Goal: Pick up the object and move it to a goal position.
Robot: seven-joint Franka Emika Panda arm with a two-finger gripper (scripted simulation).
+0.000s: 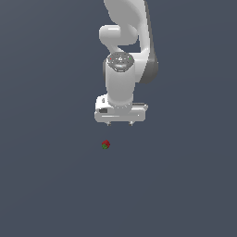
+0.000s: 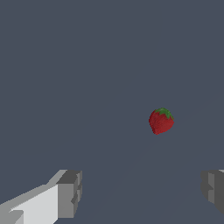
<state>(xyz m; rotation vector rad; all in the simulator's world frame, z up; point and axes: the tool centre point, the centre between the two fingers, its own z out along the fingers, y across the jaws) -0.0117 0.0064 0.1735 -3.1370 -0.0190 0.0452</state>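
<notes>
The object point(image 1: 105, 145) is a tiny red, roundish thing with green patches, lying on the flat dark grey surface. In the wrist view the object point(image 2: 161, 120) looks like a small strawberry with a green cap. My white gripper point(image 1: 120, 123) hangs above and a little toward the exterior view's right of it, pointing down. The gripper point(image 2: 142, 194) is open, its two grey fingertips point(image 2: 70, 192) spread wide with nothing between them. The object lies apart from both fingers.
The white arm point(image 1: 122, 60) rises behind the gripper toward the top of the exterior view. The plain dark grey surface point(image 1: 46, 185) fills the view on all sides, with no other objects or edges in sight.
</notes>
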